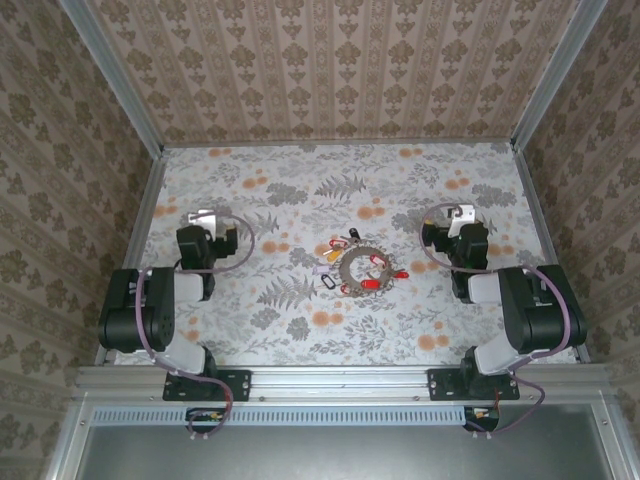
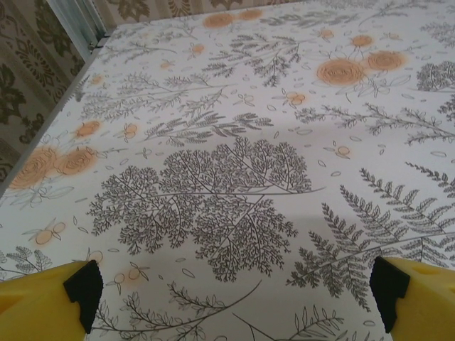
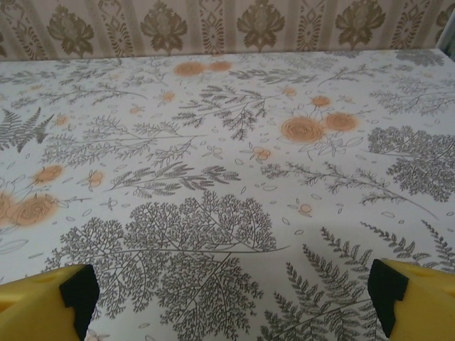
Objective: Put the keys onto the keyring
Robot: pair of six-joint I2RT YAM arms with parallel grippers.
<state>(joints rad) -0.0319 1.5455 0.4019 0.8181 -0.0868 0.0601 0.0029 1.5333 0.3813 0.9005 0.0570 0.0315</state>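
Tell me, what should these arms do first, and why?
Probably swing the right gripper inward toward the keyring: both it and the left gripper hang open over floral tablecloth, while the ring and keys lie between the arms.

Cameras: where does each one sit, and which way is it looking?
Top external: above and behind the arms, looking down at the table, keyring and keys; left arm and right arm show.
Left wrist: on the left wrist, looking low across the table; open left gripper frames the bottom corners.
Right wrist: on the right wrist, looking across the table to the far wall; open right gripper at the bottom corners.
Shared: both wrist views see the flowered table.
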